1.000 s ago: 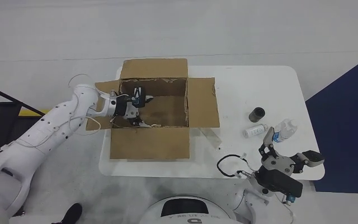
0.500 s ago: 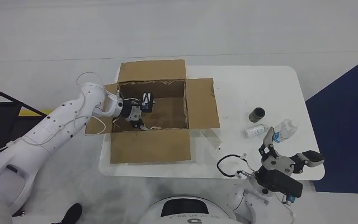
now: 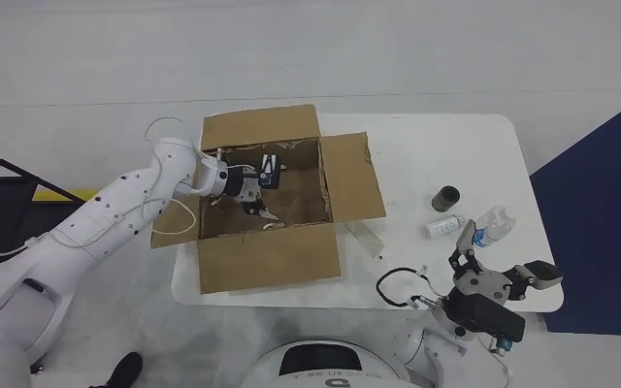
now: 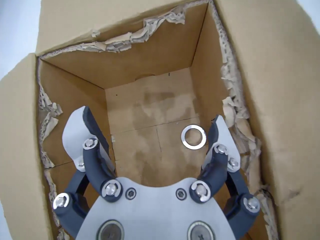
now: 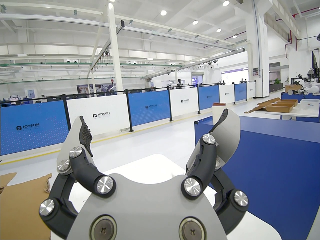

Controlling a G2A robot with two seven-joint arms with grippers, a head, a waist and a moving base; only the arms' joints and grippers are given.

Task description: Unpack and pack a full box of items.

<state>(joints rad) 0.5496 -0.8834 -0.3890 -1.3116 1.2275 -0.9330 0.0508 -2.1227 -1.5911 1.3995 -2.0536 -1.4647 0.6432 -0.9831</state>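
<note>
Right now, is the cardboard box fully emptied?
No, a metal ring lies flat on the bare floor of the cardboard box, under the open left gripper.

We see a white worktop [image 3: 427, 145] with rounded corners standing on a pale grey floor [image 3: 291, 48]. Just beside the worktop's right edge stands a blue partition [image 3: 582, 213], which in the right wrist view rises close behind the worktop's corner. Well beyond the worktop, a fence [image 5: 150, 111] of alternating blue and white panels crosses the hall. High above the worktop, round ceiling lights [image 5: 163, 12] shine among white beams. Past the partition, well apart from the worktop, shallow cardboard trays [image 5: 280, 108] lie on another white table [image 5: 307, 112].
</note>
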